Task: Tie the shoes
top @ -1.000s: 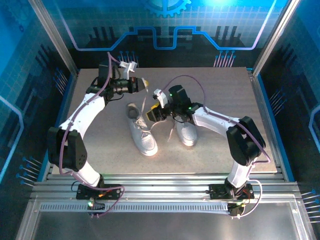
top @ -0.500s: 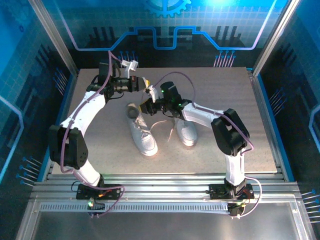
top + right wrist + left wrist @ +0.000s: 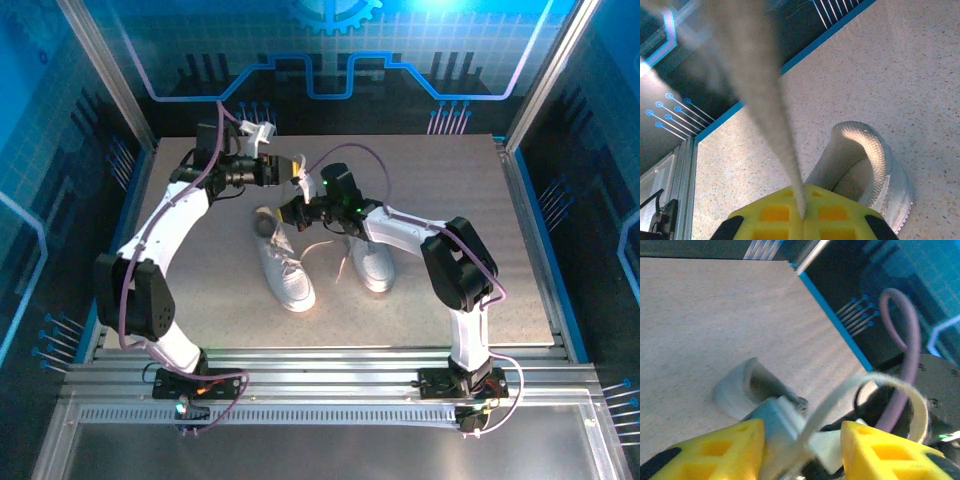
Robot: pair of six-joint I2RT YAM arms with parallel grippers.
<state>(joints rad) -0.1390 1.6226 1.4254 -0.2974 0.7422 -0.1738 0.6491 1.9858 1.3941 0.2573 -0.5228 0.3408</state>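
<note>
Above the worktop (image 3: 450,200) centre, where the shoes (image 3: 288,275) lie side by side, your right fingers (image 3: 775,216) pinch a raised lace (image 3: 775,115); left fingers (image 3: 725,450) stand apart, lace between; limp, likely slippery; grip near its end.

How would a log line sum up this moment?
right gripper: shut on lace | left gripper: open around lace | white sneaker: untied

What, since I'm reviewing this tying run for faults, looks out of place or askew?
Nothing is damaged or spilled. The shoes are untied: loose lace ends sprawl on the table between them, and one lace stretches upward taut, pinched in the shut right pincer.
</note>
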